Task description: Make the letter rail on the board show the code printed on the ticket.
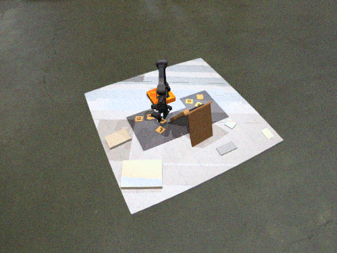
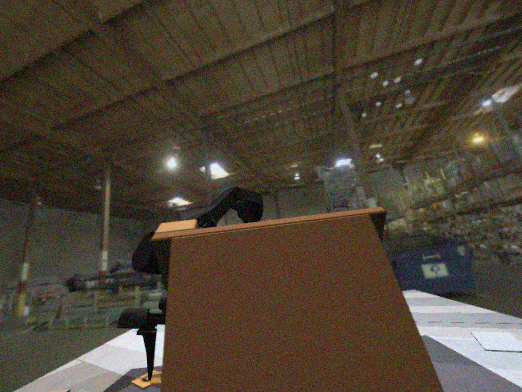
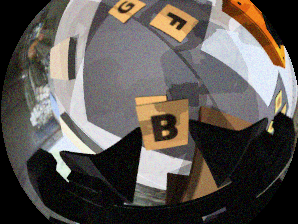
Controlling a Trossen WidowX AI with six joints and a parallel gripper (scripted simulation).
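Note:
My gripper (image 1: 163, 119) (image 3: 164, 127) is shut on the B tile, low over the dark mat. The B tile (image 3: 176, 111) faces the wrist camera upright. The G tile (image 1: 139, 119) (image 3: 127, 9) and the F tile (image 3: 174, 23) lie on the mat. Another tile (image 1: 160, 130) (image 3: 150, 100) lies nearby, mostly behind the B tile in the wrist view. The brown board (image 1: 200, 126) (image 2: 290, 310) stands with its back to the top and exterior views, so the rail's letters are hidden. I cannot make out the ticket's code.
Three yellowish tiles, including one (image 1: 189, 101) and another (image 1: 200, 97), lie on the mat's far part. An orange block (image 1: 152, 95) (image 3: 260, 25) is by the arm. A tan block (image 1: 118, 139), a large cream slab (image 1: 142, 169) and a grey slab (image 1: 226, 148) lie around the mat.

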